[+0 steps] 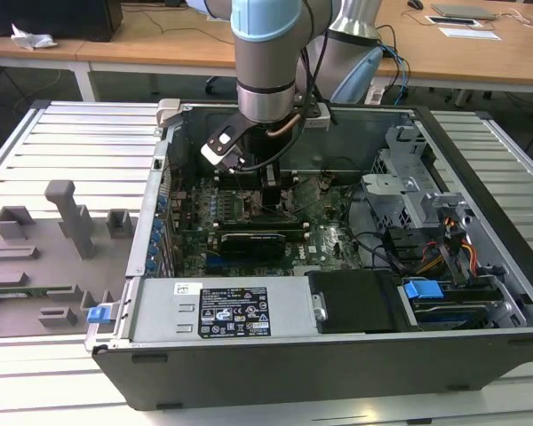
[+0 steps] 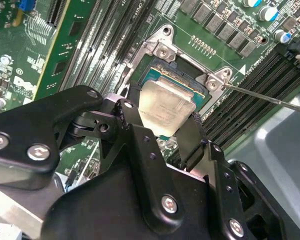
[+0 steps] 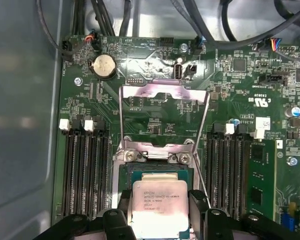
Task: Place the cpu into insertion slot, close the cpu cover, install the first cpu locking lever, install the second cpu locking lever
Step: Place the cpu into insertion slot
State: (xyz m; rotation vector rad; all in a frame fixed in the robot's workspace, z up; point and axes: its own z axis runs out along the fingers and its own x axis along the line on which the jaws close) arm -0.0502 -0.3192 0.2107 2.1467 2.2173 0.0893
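CPU is clamped by two opposite edges in the hand, silver top up, and is held right at the insertion slot. Whether it's seated can't be told. The cpu cover is flipped open behind the slot, thin lever wires raised alongside. In the exterior view, the arm is seen reaching mid-frame into the open computer case.

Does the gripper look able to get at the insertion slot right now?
Likely yes: the cpu cover stands swung open, clear of the insertion slot, and the gripper holds the cpu at it.
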